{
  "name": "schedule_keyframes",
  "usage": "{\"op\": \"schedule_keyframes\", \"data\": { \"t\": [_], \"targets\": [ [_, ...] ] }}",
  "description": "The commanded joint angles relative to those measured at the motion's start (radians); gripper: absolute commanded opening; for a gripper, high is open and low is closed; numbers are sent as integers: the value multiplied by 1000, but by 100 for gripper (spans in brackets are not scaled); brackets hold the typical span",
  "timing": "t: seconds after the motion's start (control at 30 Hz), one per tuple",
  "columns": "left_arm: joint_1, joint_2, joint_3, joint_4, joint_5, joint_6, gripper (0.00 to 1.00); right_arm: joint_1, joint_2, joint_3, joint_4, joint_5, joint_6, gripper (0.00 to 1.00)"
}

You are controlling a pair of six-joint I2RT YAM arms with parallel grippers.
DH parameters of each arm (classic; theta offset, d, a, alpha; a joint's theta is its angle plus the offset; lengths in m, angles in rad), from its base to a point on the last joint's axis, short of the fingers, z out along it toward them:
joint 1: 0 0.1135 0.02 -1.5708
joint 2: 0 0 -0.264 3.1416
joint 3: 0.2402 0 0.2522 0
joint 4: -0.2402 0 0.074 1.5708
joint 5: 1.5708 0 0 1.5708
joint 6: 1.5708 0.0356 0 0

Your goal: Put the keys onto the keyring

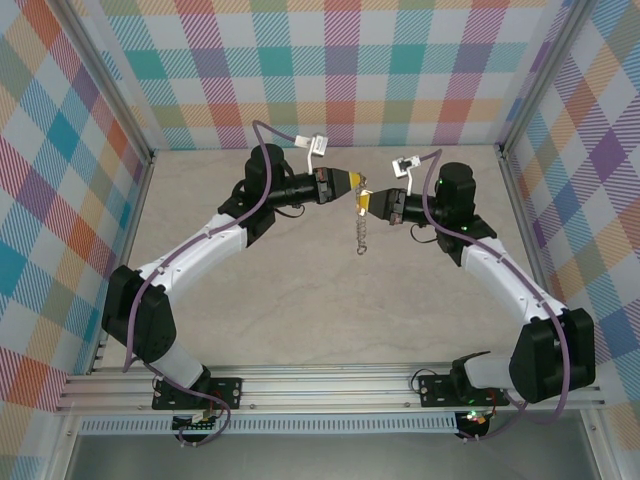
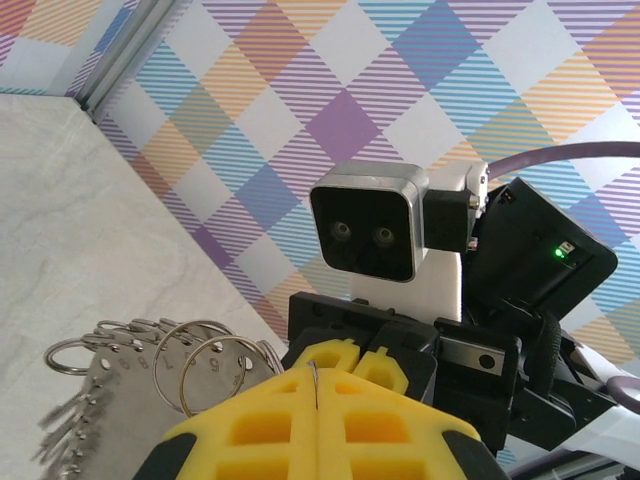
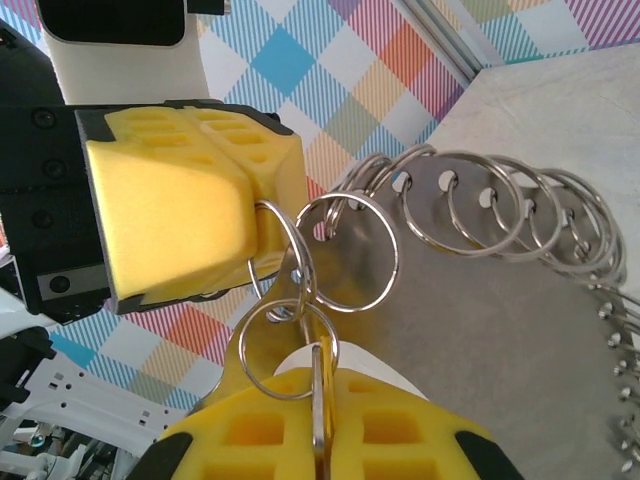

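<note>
From the overhead camera I see both arms reaching in to meet just toward 12 o'clock of the tabletop (image 1: 300, 300) centre. The left hand (image 1: 356, 186) sits at about 10 o'clock of the right hand (image 1: 373, 206), and the two sets of yellow tips are almost touching. The keyring (image 1: 362, 232) hangs from that meeting point and trails straight toward 6 o'clock as a thin silver line.

On the right wrist camera the keyring (image 3: 480, 320) reads as a flat grey metal plate with a row of split rings threaded through holes along its edge, fanning out toward 2 o'clock. The left hand (image 3: 272, 212) comes in from 9 o'clock with its yellow pads pressed together, and the end ring runs into their seam, so it is pinching the keyring there. My right hand (image 3: 318, 425) is at 6 o'clock, fingers fully together on a silver strip (image 3: 318, 395) seen edge-on. A small ring loops around that strip and links up to the end rings. I cannot tell whether the strip is a key's end or another ring.

On the left wrist camera the left hand's pads (image 2: 270, 425) meet with no gap. The plate and its rings lie at 8 o'clock of them.
</note>
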Motion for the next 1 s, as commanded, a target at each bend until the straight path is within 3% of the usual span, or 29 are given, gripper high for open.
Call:
{"op": "schedule_keyframes", "data": {
  "t": [0.0,0.53,0.97],
  "targets": [
    [-8,-41,3,101,-25,-25,0,15,-25,-7,4,-3,-8,0],
    [-35,-80,-124,246,-123,-105,0,81,12,-2,27,68,20,0],
    [-51,-106,-189,335,-179,-159,0,81,58,-86,243,87,149,0]
  ]
}}
